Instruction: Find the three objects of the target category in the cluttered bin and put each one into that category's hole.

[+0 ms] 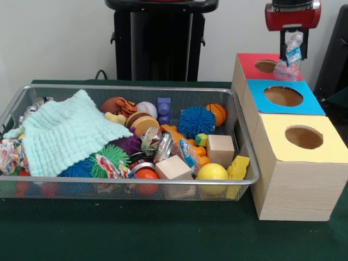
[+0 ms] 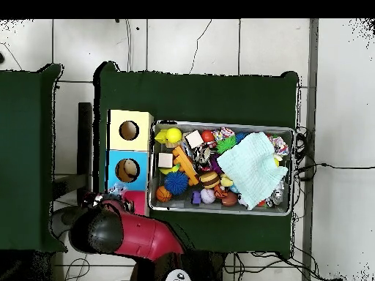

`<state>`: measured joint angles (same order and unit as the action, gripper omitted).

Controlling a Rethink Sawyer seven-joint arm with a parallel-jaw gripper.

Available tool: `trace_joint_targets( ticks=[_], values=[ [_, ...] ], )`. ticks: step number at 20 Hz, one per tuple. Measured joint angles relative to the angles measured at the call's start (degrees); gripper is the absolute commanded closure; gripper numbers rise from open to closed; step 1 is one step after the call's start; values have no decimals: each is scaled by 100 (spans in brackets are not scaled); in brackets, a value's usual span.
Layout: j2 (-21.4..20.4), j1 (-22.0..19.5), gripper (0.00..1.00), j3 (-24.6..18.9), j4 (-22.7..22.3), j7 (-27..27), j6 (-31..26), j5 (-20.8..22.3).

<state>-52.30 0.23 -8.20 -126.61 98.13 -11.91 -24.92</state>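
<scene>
Front view: the claw [image 1: 293, 46] hangs over the red box [image 1: 251, 65], clenched on a clear wrapper [image 1: 290, 61] with a blue label, dangling beside the hole [image 1: 265, 66]. The bin [image 1: 246, 179] on the green surface [image 1: 163, 234] holds a mint cloth [image 1: 65, 133], balls and wooden blocks.

The robot arm [image 2: 139, 235] has a glossy red shell with a rounded black joint cap. Its hand [image 1: 292, 46] is a red block topped by a silver band, with dark fingers below. A black pedestal [image 1: 160, 38] stands behind.
</scene>
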Motion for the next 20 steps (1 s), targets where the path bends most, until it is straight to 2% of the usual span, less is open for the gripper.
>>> trace_joint_targets(
  ticks=[6, 20],
  values=[
    [57, 133, 100, 62, 104, 0, -2, 0],
    [62, 72, 100, 60, 146, 0, -4, -4]
  ],
)
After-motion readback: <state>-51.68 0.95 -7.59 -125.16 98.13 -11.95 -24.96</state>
